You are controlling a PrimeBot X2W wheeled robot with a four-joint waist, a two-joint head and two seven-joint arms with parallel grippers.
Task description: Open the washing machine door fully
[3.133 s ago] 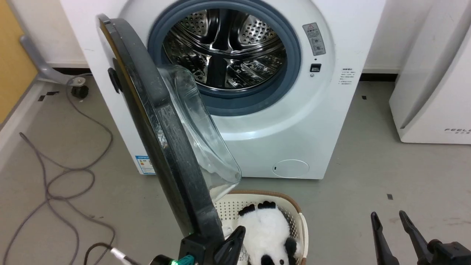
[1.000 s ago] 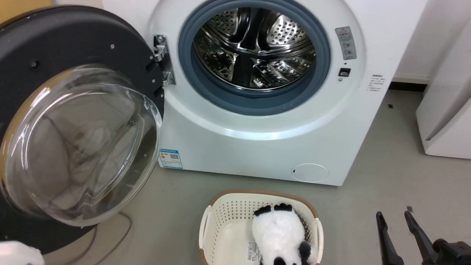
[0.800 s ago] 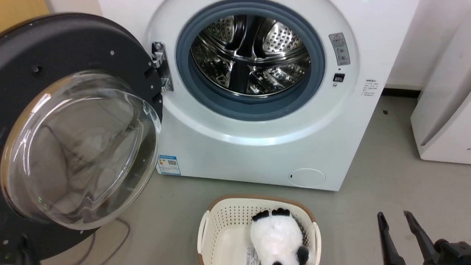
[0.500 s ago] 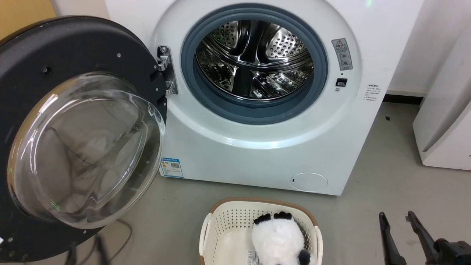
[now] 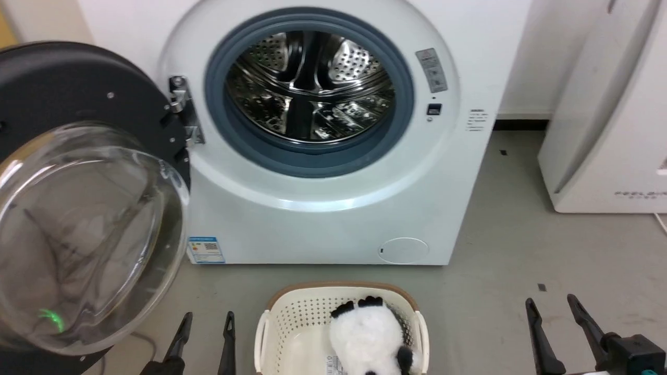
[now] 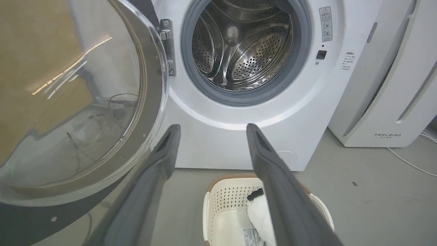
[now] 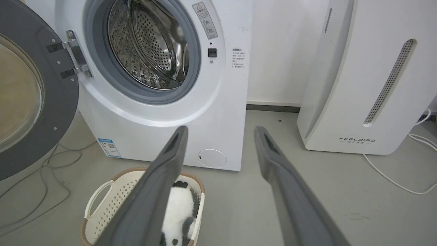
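In the head view the washing machine door (image 5: 83,229) is swung wide at the left edge of the washing machine (image 5: 323,208), a blue label (image 5: 206,250) at its lower corner; the left gripper (image 5: 208,316) and right gripper (image 5: 550,302) are held spread either side of a basket (image 5: 268,312) with a plush panda (image 5: 365,333). Left wrist view: bare floor (image 6: 375,191) is shown beside the basket. Right wrist view: FEELBIRD is read on a white appliance (image 7: 355,85).
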